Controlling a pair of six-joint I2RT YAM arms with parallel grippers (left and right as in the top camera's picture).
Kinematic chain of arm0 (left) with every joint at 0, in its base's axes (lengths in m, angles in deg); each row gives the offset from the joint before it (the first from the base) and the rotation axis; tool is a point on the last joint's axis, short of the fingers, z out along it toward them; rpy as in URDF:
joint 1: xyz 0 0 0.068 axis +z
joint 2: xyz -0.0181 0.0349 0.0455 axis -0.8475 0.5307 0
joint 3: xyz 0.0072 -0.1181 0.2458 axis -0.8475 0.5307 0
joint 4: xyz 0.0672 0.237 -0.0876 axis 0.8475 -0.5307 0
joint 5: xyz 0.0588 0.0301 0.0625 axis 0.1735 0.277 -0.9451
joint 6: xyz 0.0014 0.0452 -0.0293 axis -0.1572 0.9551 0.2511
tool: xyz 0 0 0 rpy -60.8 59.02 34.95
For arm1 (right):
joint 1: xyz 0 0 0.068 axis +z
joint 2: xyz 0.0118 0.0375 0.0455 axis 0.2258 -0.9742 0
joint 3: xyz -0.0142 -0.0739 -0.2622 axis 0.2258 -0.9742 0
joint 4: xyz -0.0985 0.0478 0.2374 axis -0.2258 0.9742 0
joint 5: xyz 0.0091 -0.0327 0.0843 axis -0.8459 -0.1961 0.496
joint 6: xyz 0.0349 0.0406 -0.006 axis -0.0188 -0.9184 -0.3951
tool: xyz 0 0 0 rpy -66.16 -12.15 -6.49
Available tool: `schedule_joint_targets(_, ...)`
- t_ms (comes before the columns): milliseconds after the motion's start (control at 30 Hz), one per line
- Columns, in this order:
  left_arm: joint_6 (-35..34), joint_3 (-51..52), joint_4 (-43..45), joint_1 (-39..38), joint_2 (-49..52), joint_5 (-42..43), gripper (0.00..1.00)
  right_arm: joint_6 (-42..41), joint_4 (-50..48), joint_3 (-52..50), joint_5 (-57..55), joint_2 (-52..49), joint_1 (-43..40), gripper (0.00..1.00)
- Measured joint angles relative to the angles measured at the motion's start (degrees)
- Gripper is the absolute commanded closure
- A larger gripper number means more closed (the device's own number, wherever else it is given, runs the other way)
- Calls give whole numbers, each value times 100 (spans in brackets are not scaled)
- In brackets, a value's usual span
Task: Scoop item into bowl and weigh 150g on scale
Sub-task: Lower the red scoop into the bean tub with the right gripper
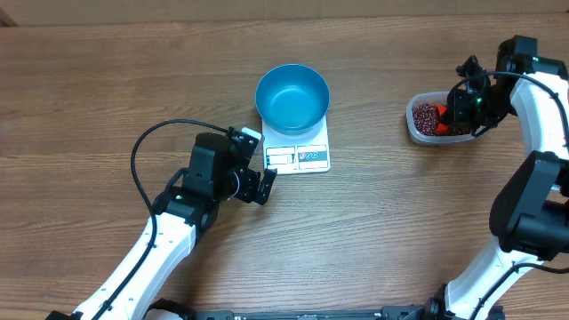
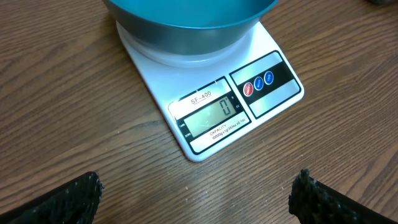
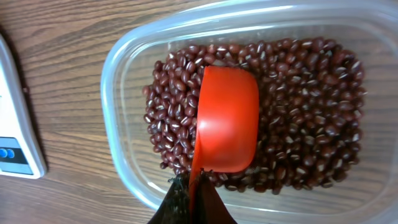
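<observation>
Beans (image 3: 298, 112) are being scooped in the tub (image 3: 124, 68) by the right gripper (image 3: 193, 199) clamped on the red scoop (image 3: 227, 118), the left gripper (image 2: 196, 199) being held open beside the scale (image 1: 298, 157); a level carry to the bowl (image 1: 292, 95) is being called for next.

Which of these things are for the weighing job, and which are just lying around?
For the job: beans, blue bowl, scale, red scoop, clear tub.
Just there: only the wooden table they sit on.
</observation>
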Motion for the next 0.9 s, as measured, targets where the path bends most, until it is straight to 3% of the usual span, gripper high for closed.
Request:
schedule_joint_targets(333,0,0,0,0,0,0,0,-658,0,0,389,-109,-131,96)
schedule_joint_targets(900,-2,0,0,0,0,0,0,-813,42,0,2096,-278,-1051,96)
